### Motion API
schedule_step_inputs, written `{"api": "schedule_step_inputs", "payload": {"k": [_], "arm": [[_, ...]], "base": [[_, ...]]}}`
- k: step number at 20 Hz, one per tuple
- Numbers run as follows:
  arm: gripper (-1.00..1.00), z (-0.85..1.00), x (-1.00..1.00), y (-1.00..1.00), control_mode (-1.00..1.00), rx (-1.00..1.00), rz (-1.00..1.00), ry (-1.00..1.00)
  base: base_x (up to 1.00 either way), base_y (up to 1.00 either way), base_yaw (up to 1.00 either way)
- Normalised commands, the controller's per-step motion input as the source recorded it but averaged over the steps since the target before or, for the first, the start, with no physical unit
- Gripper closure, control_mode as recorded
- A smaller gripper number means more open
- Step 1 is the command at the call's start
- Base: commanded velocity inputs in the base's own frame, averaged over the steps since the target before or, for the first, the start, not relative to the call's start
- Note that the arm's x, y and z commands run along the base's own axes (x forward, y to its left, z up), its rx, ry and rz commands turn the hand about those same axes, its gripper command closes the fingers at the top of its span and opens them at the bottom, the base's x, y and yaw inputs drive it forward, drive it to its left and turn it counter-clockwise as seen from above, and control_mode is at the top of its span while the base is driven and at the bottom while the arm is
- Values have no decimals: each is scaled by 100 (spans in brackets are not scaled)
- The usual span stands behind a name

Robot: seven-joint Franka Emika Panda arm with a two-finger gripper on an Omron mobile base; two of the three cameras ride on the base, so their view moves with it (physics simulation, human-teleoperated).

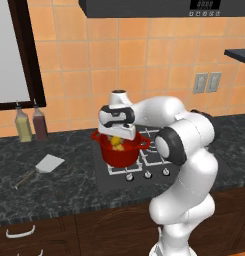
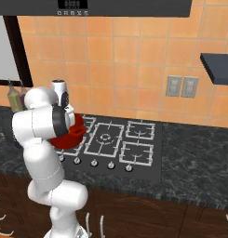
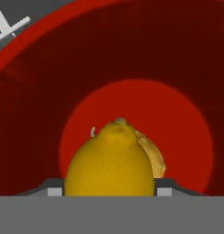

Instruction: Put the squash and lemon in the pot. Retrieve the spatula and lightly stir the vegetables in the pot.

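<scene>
Lemon (image 3: 109, 162) gripped by tool (image 3: 109, 191) inside pot (image 3: 35, 105).

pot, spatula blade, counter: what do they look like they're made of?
Pot: probably enamelled metal; uniform bright red, faint sheen.
Spatula blade: pale grey-white, flat and matte; plastic or metal, can't tell.
Counter: polished stone, likely granite; dark, mottled with lighter flecks.
</scene>
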Motion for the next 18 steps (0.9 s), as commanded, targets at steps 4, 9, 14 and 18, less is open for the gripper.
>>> {"api": "schedule_step_inputs", "payload": {"k": [4, 9, 14, 18], "arm": [[100, -27, 23, 0, -100, -3, 0, 0], [-100, 0, 0, 0, -100, 0, 0, 0], [-100, 1, 0, 0, -100, 0, 0, -1], [-100, 18, -9, -8, -100, 0, 0, -3]], "base": [[0, 0, 0], [0, 0, 0], [0, 0, 0], [0, 0, 0]]}}
